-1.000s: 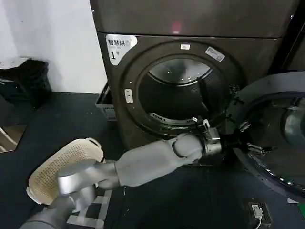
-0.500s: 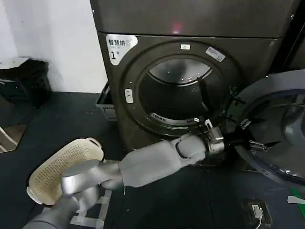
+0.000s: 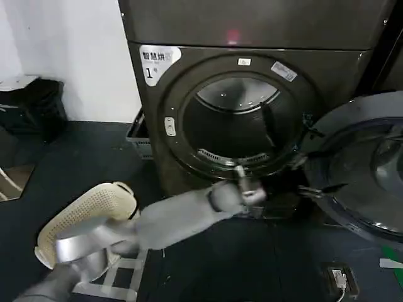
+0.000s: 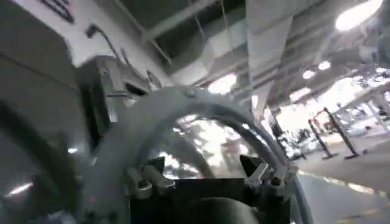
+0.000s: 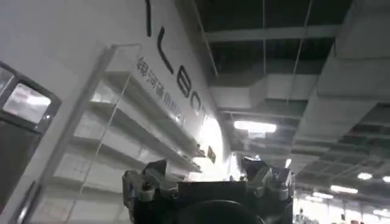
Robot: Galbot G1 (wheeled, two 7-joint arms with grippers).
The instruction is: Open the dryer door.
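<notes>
The left arm (image 3: 176, 217) is smooth silver-grey, rounded segments ending in a seemingly darker metal wrist.

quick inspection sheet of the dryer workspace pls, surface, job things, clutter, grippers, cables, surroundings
surface: dark floor in front of the machine
job's things: dryer door swung wide open to the right; drum opening exposed
clutter: cream perforated basket on the floor; small dark box by the door
grippers: left gripper open, at the near edge of the open door; right gripper open, pointing at the ceiling
cables: white lead on the small dark box
surroundings: white wall, grey crate beside the dryer
</notes>
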